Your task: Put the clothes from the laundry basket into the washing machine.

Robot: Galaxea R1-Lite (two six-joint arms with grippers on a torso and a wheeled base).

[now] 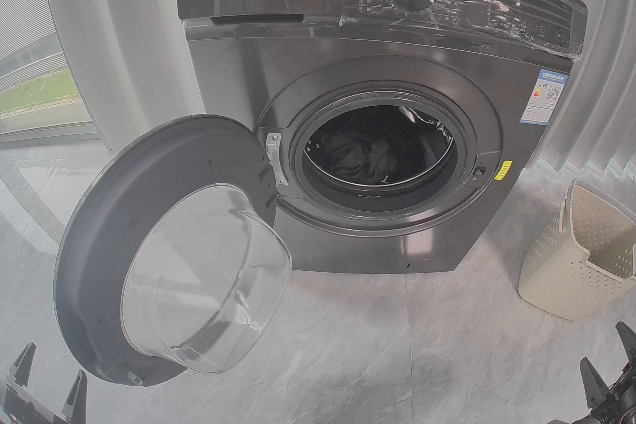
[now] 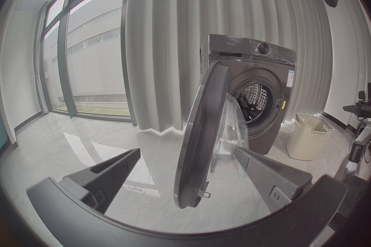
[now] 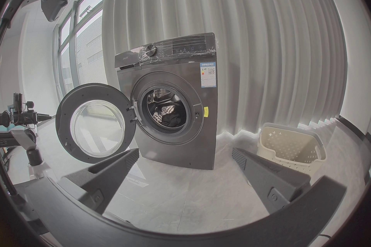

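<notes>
The grey washing machine (image 1: 371,48) stands ahead with its round door (image 1: 165,246) swung wide open to the left. Dark clothes (image 1: 361,154) lie inside the drum. A cream laundry basket (image 1: 583,253) stands on the floor to the machine's right; its inside (image 3: 291,147) looks bare. My left gripper (image 1: 46,382) hangs low at the left, open and holding nothing, just below the door's edge. My right gripper (image 1: 613,356) sits low at the right, open and holding nothing, in front of the basket.
The open door (image 2: 201,132) juts out over the marble floor (image 1: 411,346) on the left side. Pleated white curtains (image 3: 270,47) hang behind the machine, and tall windows (image 2: 92,51) stand to the left.
</notes>
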